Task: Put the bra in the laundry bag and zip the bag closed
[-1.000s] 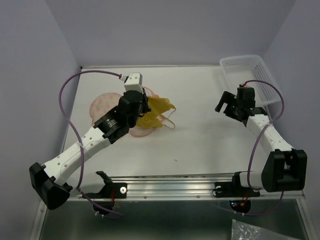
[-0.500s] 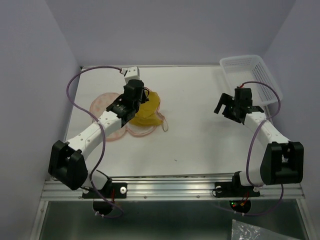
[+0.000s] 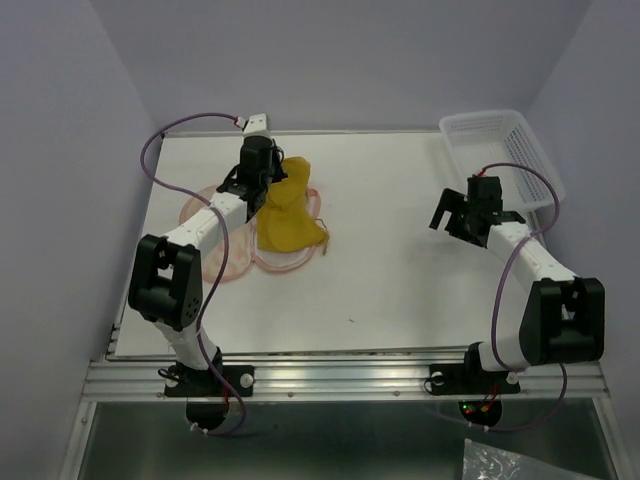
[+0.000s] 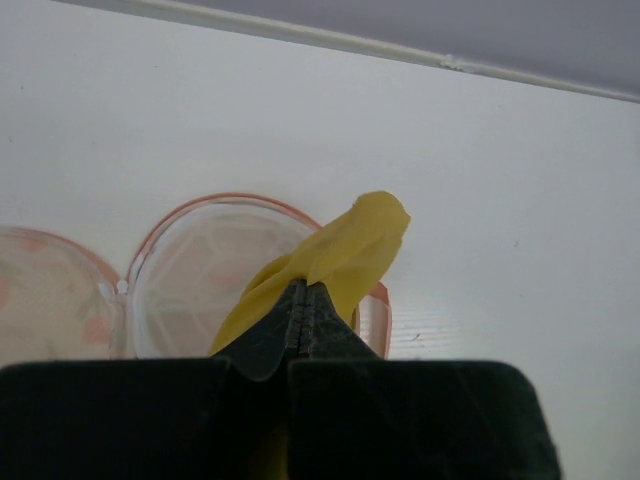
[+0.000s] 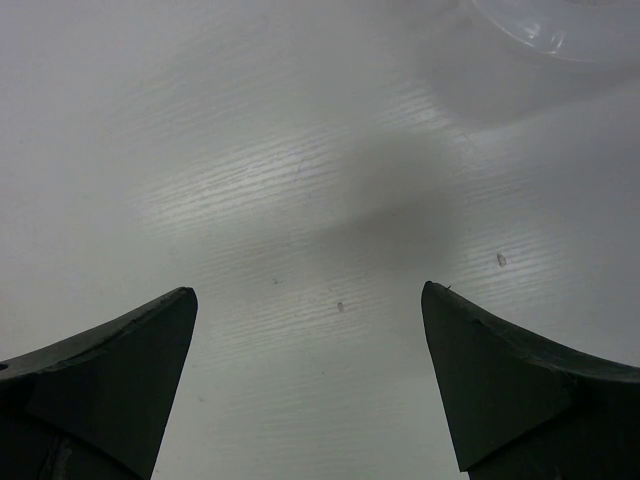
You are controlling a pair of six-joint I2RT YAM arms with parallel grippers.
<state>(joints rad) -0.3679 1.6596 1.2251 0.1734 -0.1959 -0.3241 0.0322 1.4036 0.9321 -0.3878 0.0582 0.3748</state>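
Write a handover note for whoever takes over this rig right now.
Left gripper shut on the bra, pinching a fold above the laundry bag.
Right gripper open, empty, over bare table near the basket.
The bra's lower part drapes over the open bag.
Done: bra grasped.
Left: settle it inside, release, close the bag, zip it.

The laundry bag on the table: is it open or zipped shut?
Open. The laundry bag lies with its halves spread flat on the table, insides facing up. The left gripper holds the bra over it.
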